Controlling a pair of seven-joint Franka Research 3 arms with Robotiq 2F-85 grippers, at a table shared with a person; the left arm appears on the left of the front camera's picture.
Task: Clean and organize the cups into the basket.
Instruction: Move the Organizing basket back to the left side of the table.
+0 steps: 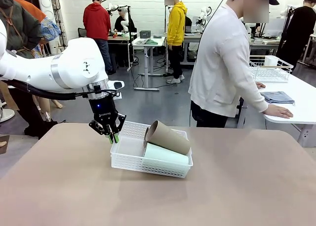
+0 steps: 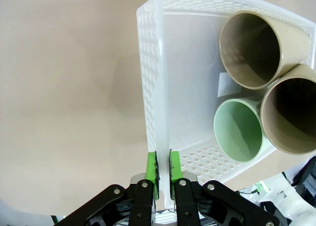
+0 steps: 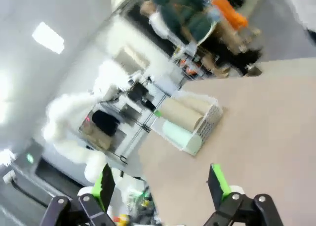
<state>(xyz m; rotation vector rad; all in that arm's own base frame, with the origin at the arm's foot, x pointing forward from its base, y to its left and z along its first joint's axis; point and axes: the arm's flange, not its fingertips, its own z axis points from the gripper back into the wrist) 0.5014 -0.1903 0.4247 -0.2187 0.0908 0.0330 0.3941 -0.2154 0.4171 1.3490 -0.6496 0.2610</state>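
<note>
Cups: we count three lying in the basket (image 2: 163, 48) on the bench (image 1: 237, 186): mint cup (image 2: 237, 130), upper brown cup (image 2: 249, 48), lower brown cup (image 2: 291, 115).
Left claw (image 2: 163, 167): pinched tight on the basket's left end wall.
Right claw (image 3: 160, 184): spread wide, holding nothing.
Progress: we judge loading done; only positioning the basket remains.

Bright even overhead light; soft shadows on table (image 1: 237, 186); right wrist view motion-blurred; wide-angle edge bending.
</note>
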